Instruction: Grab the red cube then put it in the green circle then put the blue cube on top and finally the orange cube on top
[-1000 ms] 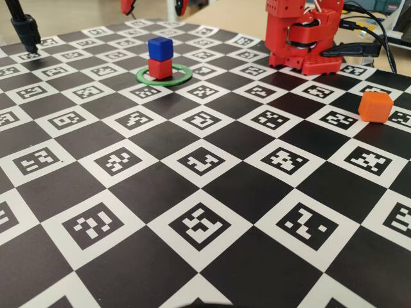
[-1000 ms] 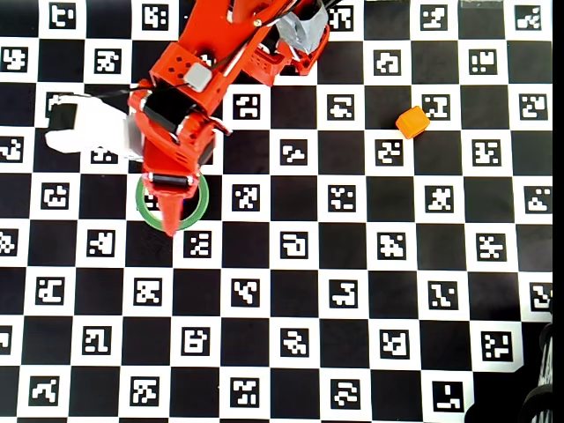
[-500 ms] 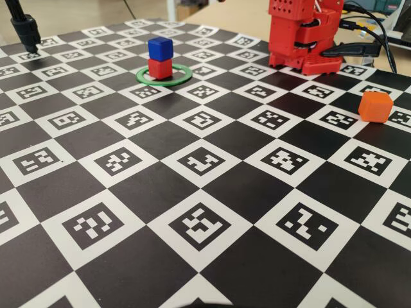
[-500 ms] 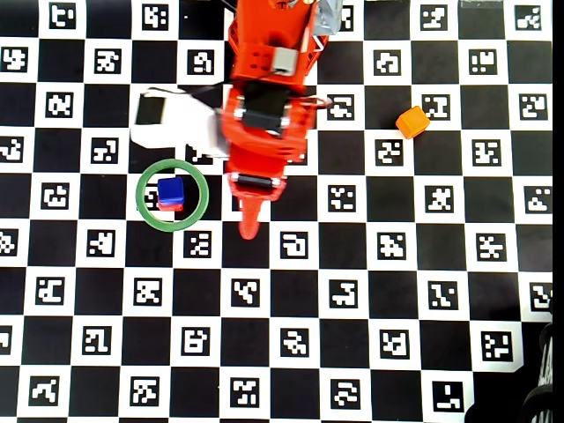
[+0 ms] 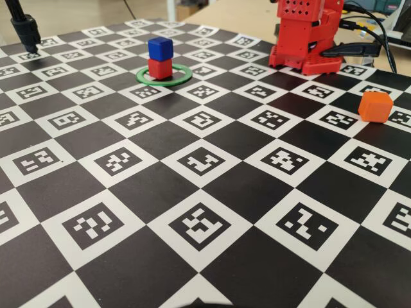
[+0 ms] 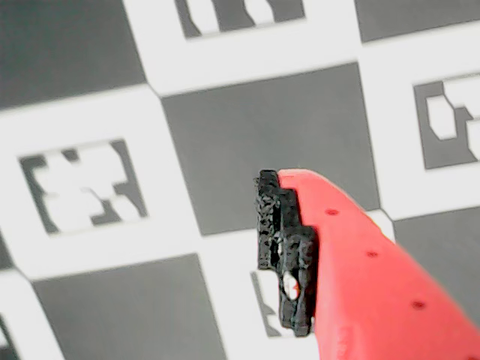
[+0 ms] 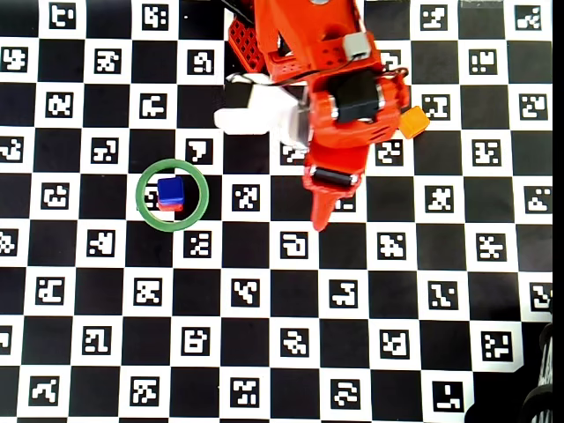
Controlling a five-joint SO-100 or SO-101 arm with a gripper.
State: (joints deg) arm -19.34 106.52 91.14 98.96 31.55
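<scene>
in the fixed view, you see the blue cube [image 5: 160, 48] stacked squarely on the red cube [image 5: 160, 67] inside the green circle [image 5: 164, 75], far across the checkered board [image 5: 192, 160]. the orange cube [image 5: 375, 106] sits alone near the right edge, well apart from the stack. only the arm's red base [image 5: 307, 38] shows here, cut off at the top; the gripper is out of frame. the board's near half lies open.

in the wrist view, you get what the others lack: a close look at one red finger [image 6: 352, 262] with its black pad, hanging above the marker squares. the second finger is out of sight, so you cannot tell whether the jaws are spread or pressed together. no cube appears here.

in the overhead view, the gripper [image 7: 321, 214] points down the frame between stack and orange cube [image 7: 414, 122], holding nothing visible. the arm [image 7: 339, 97] partly covers that cube's left corner. from above the blue cube [image 7: 170, 190] hides nearly all of the red cube [image 7: 171, 208].
</scene>
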